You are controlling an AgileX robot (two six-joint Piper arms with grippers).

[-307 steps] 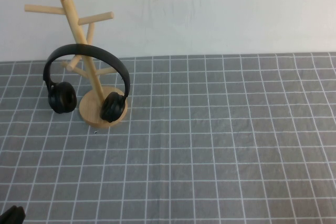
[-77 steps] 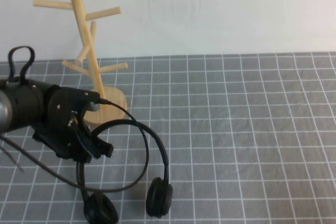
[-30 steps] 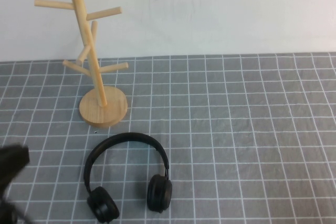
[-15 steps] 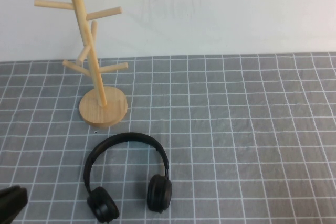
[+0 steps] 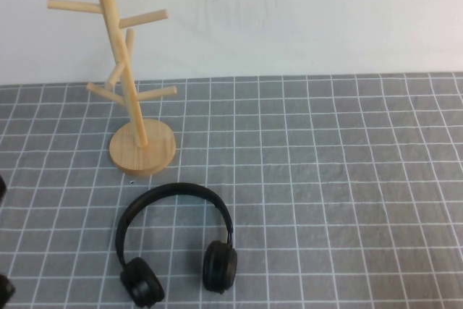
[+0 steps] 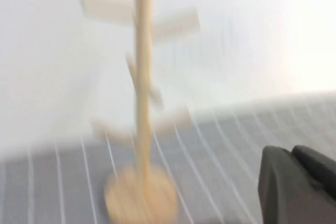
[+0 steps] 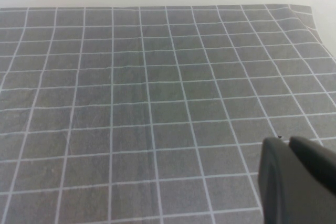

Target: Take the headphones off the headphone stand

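Note:
The black headphones (image 5: 176,240) lie flat on the grey checked cloth, headband toward the stand, ear cups toward the near edge. The light wooden headphone stand (image 5: 135,99) stands upright behind them with bare pegs; it also shows blurred in the left wrist view (image 6: 142,129). My left gripper (image 6: 290,151) is shut and empty, pulled back to the near left, facing the stand; only a dark bit of that arm (image 5: 3,289) shows at the high view's left edge. My right gripper (image 7: 286,141) is shut and empty over bare cloth, out of the high view.
The grey checked cloth (image 5: 333,179) covers the table up to a white wall behind. The cloth's far edge and corner show in the right wrist view (image 7: 299,10).
The left arm has drawn back toward the near left and almost left the high view. The headphones lie still where they were set down. The stand has not moved.

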